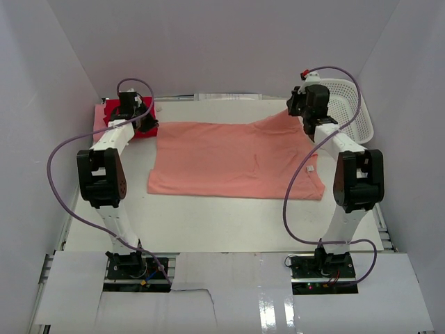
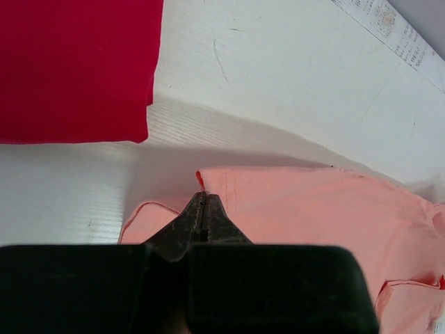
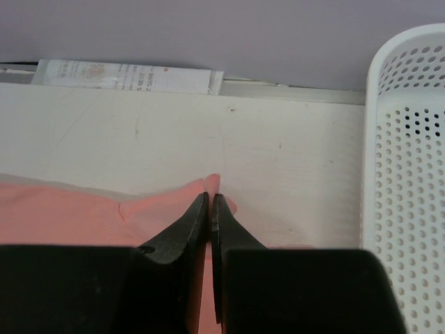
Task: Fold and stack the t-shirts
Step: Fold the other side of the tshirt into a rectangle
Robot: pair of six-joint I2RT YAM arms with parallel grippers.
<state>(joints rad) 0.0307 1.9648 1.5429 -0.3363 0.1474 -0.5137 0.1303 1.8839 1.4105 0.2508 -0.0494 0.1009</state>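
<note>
Left tool [image 2: 203, 198] and right tool [image 3: 211, 198] each pinch a far corner of the soft, light salmon t-shirt [image 1: 236, 160].

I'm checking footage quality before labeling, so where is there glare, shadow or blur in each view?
Top external: even light, glare on the glossy front panel. Left wrist: a soft shadow bands the table beyond the salmon t-shirt. Right wrist: no glare, the white basket reads sharp.

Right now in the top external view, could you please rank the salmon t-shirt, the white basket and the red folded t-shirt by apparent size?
1. salmon t-shirt, clearly largest
2. white basket
3. red folded t-shirt; the left arm hides part, so ranks two and three are unsure
</note>
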